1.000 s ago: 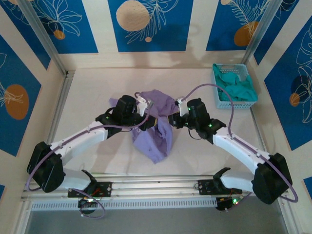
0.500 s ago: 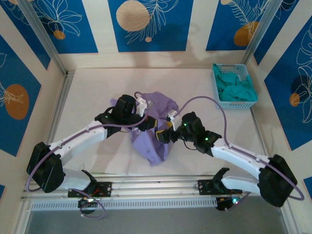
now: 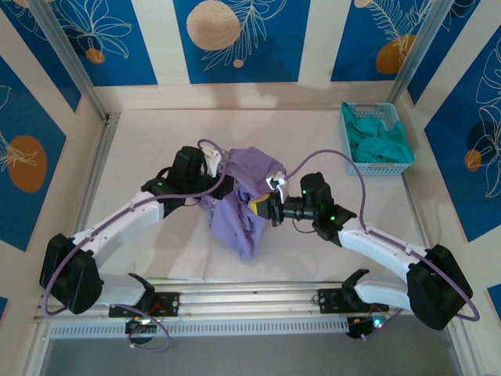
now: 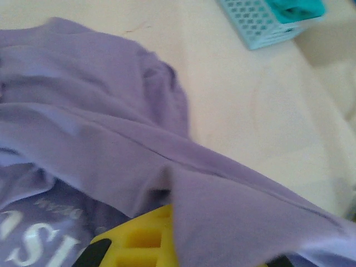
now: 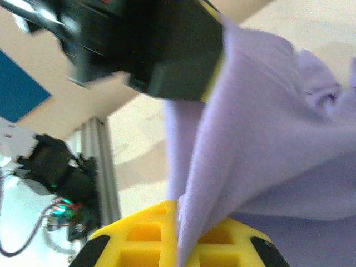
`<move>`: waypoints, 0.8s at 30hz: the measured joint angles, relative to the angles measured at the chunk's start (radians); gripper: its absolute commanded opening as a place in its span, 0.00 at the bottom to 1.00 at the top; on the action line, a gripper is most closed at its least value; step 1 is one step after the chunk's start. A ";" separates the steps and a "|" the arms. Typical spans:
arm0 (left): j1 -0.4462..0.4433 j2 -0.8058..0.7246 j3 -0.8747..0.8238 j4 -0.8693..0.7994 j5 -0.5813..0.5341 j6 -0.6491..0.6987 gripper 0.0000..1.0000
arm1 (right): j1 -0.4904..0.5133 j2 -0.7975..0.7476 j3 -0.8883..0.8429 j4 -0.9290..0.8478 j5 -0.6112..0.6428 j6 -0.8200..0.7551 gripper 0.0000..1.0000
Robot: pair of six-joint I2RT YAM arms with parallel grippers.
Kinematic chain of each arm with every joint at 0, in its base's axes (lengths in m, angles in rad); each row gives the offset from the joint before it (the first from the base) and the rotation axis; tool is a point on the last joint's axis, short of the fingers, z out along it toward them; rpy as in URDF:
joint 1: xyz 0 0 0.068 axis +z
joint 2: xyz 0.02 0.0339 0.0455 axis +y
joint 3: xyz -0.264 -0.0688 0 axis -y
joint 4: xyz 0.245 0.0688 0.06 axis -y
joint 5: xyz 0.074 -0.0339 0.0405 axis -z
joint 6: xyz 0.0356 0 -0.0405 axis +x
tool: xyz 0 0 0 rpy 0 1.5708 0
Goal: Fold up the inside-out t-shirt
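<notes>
Open table [image 3: 149, 137] at far left and along the back edge. Blocked mid-table by the bunched t-shirt [image 3: 239, 219], left arm [image 3: 125, 219] and right arm [image 3: 376, 239] meeting over it. Blocked far right by a basket [image 3: 381, 168] of teal cloth [image 3: 380, 141].

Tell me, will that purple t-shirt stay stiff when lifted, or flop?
Probably floppy: the lavender soft cotton t-shirt sags in loose hanging folds. Likely light, since a thin pinch in the right end effector seems to hold it up. It should crumple rather than roll.
</notes>
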 measured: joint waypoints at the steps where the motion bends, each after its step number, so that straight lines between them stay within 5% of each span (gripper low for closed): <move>1: 0.000 0.008 0.002 -0.013 -0.039 0.009 0.32 | -0.004 0.000 -0.003 0.018 -0.020 0.016 0.00; 6: -0.002 0.006 0.000 -0.066 -0.174 0.043 0.55 | -0.040 0.002 -0.011 0.064 -0.074 0.072 0.00; 13: -0.081 -0.160 -0.049 -0.147 -0.310 0.065 0.61 | -0.061 0.022 -0.011 0.098 -0.098 0.112 0.00; 18: -0.155 -0.246 -0.064 -0.168 -0.308 0.072 0.56 | -0.070 0.029 -0.010 0.096 -0.104 0.116 0.00; 24: -0.209 -0.253 -0.082 -0.166 -0.264 0.088 0.28 | -0.074 0.029 -0.008 0.073 -0.104 0.129 0.00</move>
